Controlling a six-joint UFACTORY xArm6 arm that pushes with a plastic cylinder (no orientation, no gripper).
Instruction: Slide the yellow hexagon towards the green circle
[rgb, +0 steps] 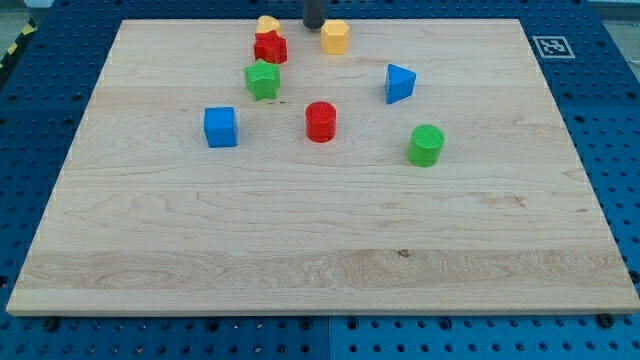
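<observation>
My tip (313, 27), a rod without any pincer, is sitting just left of the yellow hexagon block (335, 37), well apart from the green circle block (426, 145) on the wooden tabletop (320, 250).

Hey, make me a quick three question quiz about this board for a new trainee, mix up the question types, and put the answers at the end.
1. True or false: my tip touches the green circle.
2. Which block lies nearest my tip? A) yellow hexagon B) blue cube C) red cylinder
3. Fill in: the green circle lies toward the view's ____ and right of the yellow hexagon.

Key: 1 false; 2 A; 3 bottom.
</observation>
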